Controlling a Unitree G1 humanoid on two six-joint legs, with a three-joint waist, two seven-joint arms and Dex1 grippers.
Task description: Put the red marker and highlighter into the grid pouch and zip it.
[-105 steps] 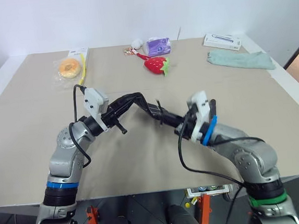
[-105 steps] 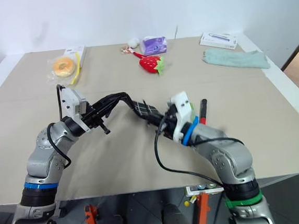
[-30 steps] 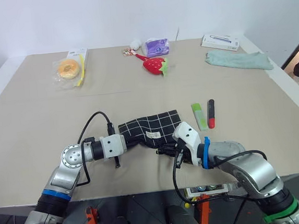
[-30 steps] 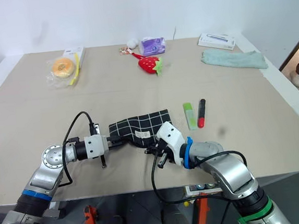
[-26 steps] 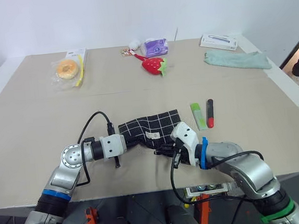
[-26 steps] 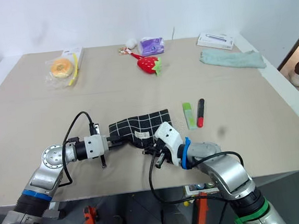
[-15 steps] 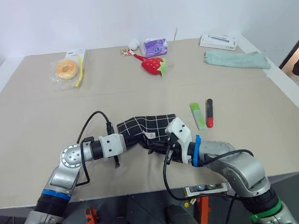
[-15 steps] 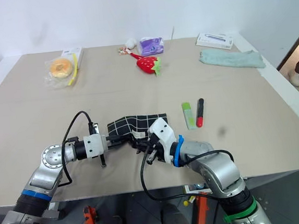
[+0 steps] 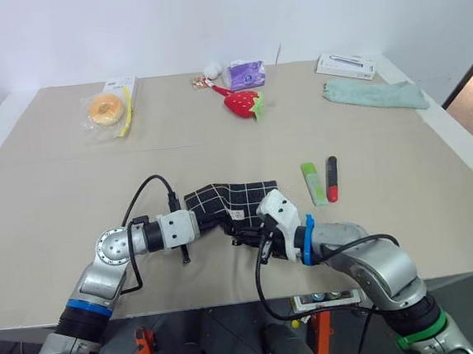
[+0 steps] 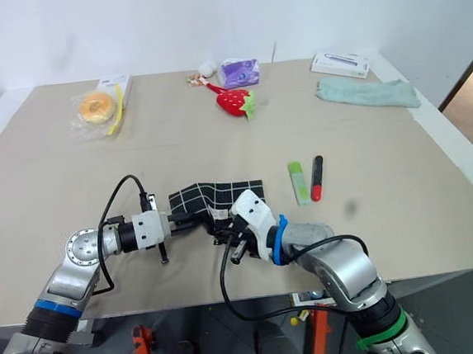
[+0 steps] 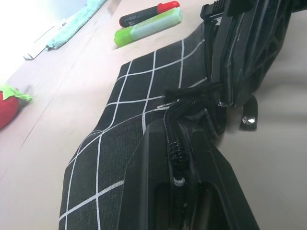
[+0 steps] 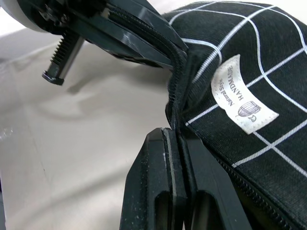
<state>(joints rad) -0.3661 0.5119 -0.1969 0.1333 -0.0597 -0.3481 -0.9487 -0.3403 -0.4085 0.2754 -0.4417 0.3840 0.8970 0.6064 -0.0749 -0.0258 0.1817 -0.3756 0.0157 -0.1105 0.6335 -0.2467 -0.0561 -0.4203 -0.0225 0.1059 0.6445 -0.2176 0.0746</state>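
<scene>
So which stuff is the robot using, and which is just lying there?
Using: pouch, left tool, right tool.

Lying about: marker, highlighter, strawberry, donut, cloth, purple pack, white box.

A beige desk (image 9: 48,202) is carrying several loose things along its far side. A donut in clear wrap (image 9: 105,110) is lying at far left, with a small white box (image 9: 122,84) just behind it and a yellow strip (image 9: 131,103) running along its right side. Near the far middle, a plush strawberry (image 9: 244,103) is resting on its side. Just behind it, a purple packet (image 9: 247,74) is sitting, with a small white ball (image 9: 213,70) to its left. At far right, a flat white box (image 9: 348,65) is lying near the edge, and a folded pale green cloth (image 9: 376,94) is stretching out in front of it.
</scene>
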